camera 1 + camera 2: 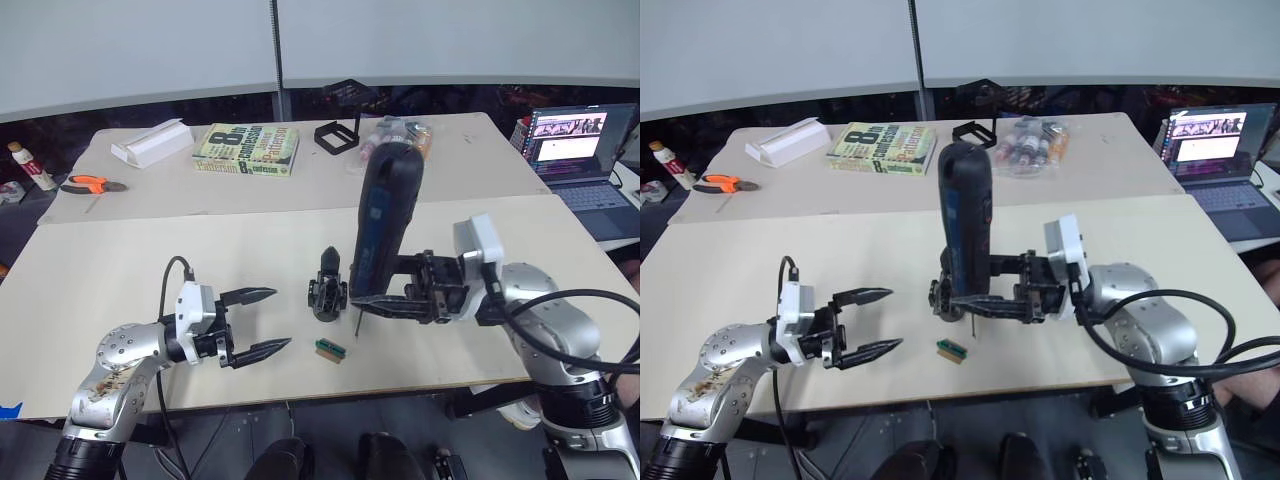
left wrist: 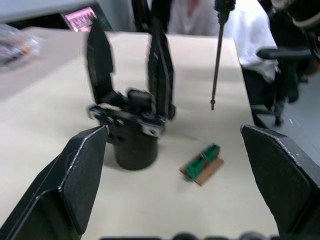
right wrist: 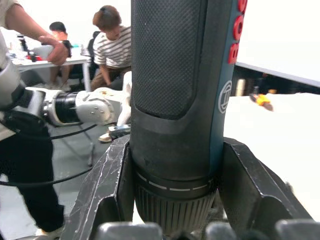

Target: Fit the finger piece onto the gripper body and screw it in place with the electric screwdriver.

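— What's my right pincer [image 1: 372, 300] doing?

— I see it clamped on the screwdriver [image 1: 385, 215], low on its barrel. The tool stands nearly upright, top leaning slightly toward 1 o'clock, and its thin bit [image 2: 216, 60] points down at the counter [image 1: 120, 270], the tip hanging just beside the body [image 1: 327, 288], at its 3 o'clock side.

— And the body itself?

— It sits on the counter near the middle, between my two arms. In the left wrist view I see two black fingers [image 2: 160, 65] rising from its block, side by side; I cannot tell from here whether either one is screwed down. A small green block [image 1: 330, 349] lies on the counter just at the body's 5 o'clock, apart from it.

— Left pincer?

— My left pincer [image 1: 268, 321] is spread wide and holds nothing. It hovers at the body's 8 o'clock, tips aimed toward it, well short of touching.

— Anything else on the counter?

— At 10 to 11 o'clock, far back, a book [image 1: 247, 148], a white box [image 1: 151, 142] and orange pliers [image 1: 88, 184].
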`<move>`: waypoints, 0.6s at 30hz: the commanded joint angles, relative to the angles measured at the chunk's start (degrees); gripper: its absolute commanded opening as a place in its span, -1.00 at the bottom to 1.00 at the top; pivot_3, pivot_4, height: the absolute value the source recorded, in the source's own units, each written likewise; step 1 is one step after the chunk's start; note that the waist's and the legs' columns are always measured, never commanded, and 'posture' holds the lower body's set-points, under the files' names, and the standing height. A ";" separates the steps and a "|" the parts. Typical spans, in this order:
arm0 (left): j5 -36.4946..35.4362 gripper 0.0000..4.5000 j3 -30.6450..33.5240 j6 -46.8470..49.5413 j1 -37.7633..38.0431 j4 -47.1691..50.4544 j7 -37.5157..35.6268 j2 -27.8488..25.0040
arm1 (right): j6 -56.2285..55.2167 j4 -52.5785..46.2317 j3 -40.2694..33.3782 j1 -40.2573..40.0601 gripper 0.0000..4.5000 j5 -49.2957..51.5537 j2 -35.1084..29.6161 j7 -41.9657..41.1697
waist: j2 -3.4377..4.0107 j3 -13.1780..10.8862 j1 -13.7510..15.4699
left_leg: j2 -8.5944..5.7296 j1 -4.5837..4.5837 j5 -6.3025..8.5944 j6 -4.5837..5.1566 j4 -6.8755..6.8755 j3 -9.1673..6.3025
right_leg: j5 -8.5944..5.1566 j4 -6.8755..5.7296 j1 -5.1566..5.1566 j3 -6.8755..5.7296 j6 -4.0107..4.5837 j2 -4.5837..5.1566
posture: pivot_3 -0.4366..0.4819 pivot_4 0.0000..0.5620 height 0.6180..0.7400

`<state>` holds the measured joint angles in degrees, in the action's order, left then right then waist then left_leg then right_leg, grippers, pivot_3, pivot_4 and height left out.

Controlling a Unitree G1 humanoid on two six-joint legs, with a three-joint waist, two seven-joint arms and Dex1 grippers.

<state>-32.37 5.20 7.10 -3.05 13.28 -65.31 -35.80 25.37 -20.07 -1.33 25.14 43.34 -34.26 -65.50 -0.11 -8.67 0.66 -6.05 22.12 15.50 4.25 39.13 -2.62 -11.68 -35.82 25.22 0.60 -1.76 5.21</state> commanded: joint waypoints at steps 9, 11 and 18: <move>-3.34 1.00 2.02 1.30 -2.48 2.87 2.21 0.76 | 2.15 7.72 -7.06 14.58 -0.14 3.91 -4.41 -0.44 | -0.01 -0.01 -0.05 | 0.00 0.04 0.01 0.02 0.00 0.03 | 0.00 0.03 0.02 0.03 0.00 0.01 | -0.05 -0.47 1.00; -3.57 1.00 1.96 1.77 -2.79 3.39 3.10 1.25 | 2.04 10.08 -6.74 17.11 -0.14 3.59 -4.13 -0.83 | -0.01 -0.01 -0.07 | 0.00 0.05 0.01 0.02 0.00 0.03 | 0.00 0.03 0.02 0.02 0.00 0.01 | -0.05 -0.47 1.00; -2.46 1.00 1.49 2.29 -3.00 4.60 6.01 1.98 | 4.72 14.29 -6.02 24.34 -0.14 5.99 -0.42 -0.34 | -0.02 -0.01 -0.10 | 0.01 0.14 0.01 0.02 -0.01 0.03 | 0.00 0.02 0.12 0.03 0.00 0.02 | -0.05 -0.47 1.00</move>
<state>-34.62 5.90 9.19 -5.89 15.68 -60.14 -33.89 29.63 -4.87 -5.61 47.19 46.45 -35.34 -65.92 -0.12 -8.68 0.57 -6.04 22.28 15.51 4.27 39.13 -2.60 -11.68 -35.79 25.34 0.62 -1.76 5.22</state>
